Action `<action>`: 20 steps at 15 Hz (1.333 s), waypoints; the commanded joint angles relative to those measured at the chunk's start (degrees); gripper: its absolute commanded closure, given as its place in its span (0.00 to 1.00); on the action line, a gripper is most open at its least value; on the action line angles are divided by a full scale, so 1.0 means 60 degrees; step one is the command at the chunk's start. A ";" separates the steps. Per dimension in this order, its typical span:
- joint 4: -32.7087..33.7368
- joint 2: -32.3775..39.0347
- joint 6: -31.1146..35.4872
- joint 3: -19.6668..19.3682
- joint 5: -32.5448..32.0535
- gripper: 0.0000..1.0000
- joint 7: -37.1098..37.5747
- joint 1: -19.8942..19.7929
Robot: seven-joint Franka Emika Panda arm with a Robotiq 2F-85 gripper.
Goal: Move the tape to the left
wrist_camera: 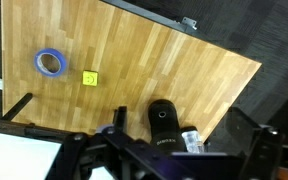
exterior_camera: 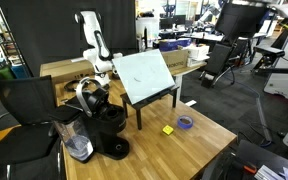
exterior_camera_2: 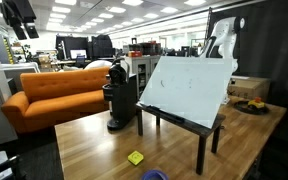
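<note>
Claw: the dark finger structures sit at the bottom edge of the wrist view. The jaws stand wide, with nothing between them. It is high above the table, not near any object.

Closest under the claw:
- a black coffee machine, count 1
- beside that, the white board on its easel, count 1

Farther from the claw, on bare wood:
- a yellow block, count 1
- just beyond it, the tape, count 1

The tape lies flat, well apart from the claw, toward the upper-left corner of the wrist view. It is near the block but not touching it. In an exterior view the tape lies in front of the easel, close to the table edge.

Handling, as a judgement:
- The tape is probably light, and stiff enough to keep its ring shape.
- Its outer face is likely smooth, so it could skid on the wood if nudged off-centre.
- It is low, so the fingers must come right down to the table.
- Best hold: one finger in the hollow centre and one outside, pinching the wall. The whole ring is too wide to span.
</note>
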 commanded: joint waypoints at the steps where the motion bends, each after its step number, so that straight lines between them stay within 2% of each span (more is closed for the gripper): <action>1: 0.0030 0.0010 -0.0029 0.0020 0.0017 0.00 -0.0015 -0.0028; 13: 0.0030 0.0010 -0.0029 0.0020 0.0017 0.00 -0.0015 -0.0028; 17: -0.0152 0.0191 0.0429 -0.0342 -0.0142 0.00 -0.0548 -0.0076; 20: -0.0416 0.0450 0.1008 -0.0841 -0.0398 0.00 -0.0987 -0.0299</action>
